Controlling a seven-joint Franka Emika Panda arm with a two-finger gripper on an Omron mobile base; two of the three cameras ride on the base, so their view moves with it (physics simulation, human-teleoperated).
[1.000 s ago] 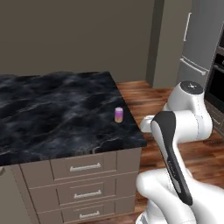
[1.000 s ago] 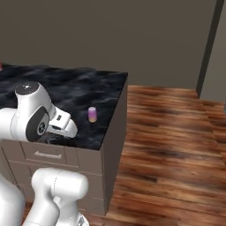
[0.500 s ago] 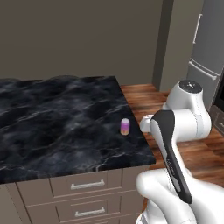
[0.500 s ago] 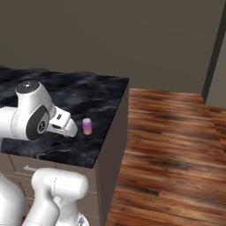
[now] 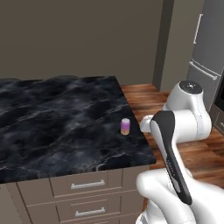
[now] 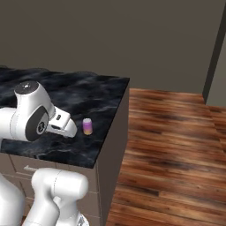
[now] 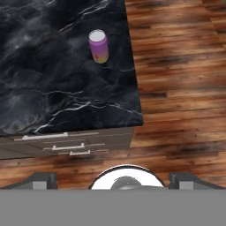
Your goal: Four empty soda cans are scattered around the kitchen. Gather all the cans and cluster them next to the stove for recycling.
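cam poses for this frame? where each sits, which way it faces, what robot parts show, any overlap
Left base view: behind-left of the arm, facing forward-down at the black counter and soda can; arm at right.
Right base view: behind-right, same counter and can, wood floor; arm at left.
Hand view: above, looking down at the can, drawers; open tool tips at bottom.
Shared: all show the can near the counter's edge.

Both base views look forward and down from behind the arm, one from either side, onto the black marble counter. The hand view looks steeply down on the counter's corner from closer in (wood floor alongside). All three share the purple soda can.
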